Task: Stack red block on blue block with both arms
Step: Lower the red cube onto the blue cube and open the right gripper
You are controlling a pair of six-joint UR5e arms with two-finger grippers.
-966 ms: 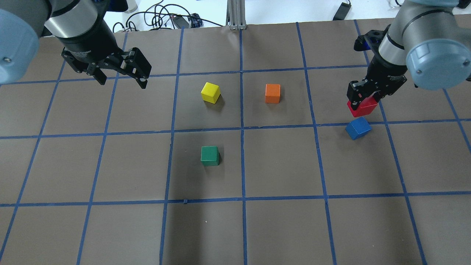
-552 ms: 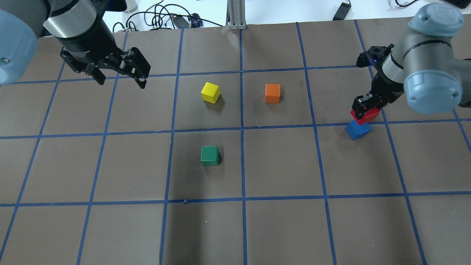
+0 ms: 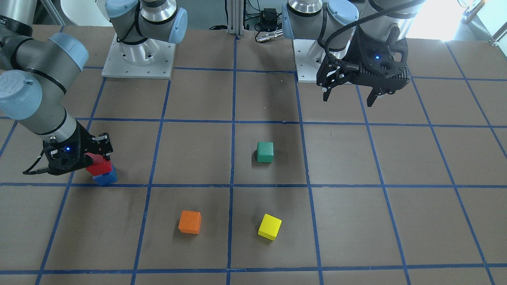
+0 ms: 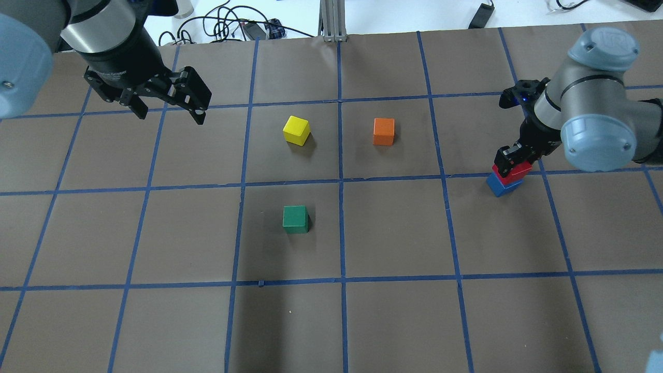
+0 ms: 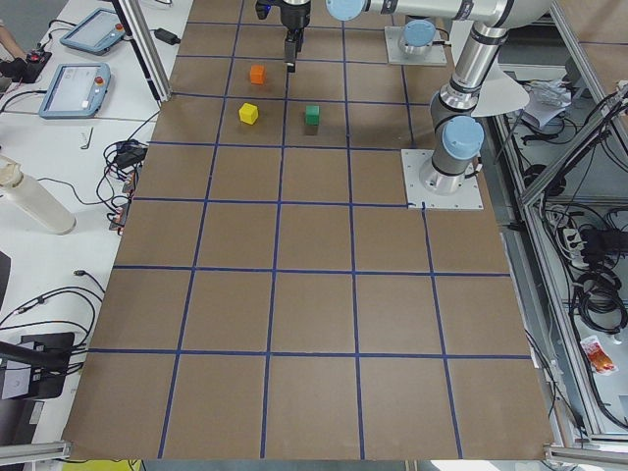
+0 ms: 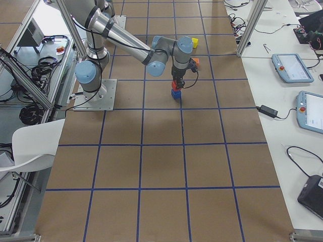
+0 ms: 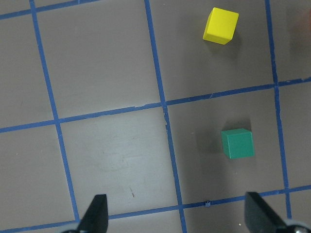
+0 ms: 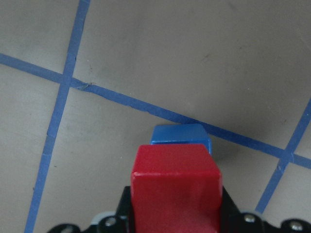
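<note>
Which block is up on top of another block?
The red block, gripped by the right gripper, is on top of the blue block. The green block, yellow block and orange block each lie alone on the table.

Orange cube (image 4: 384, 131) — nearest yellow block, apparently well apart.

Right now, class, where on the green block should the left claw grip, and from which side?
Take the green block by two opposite side faces, coming straight down. It sits flat and alone, nothing beside it, so the open left claw can straddle it from above.
</note>
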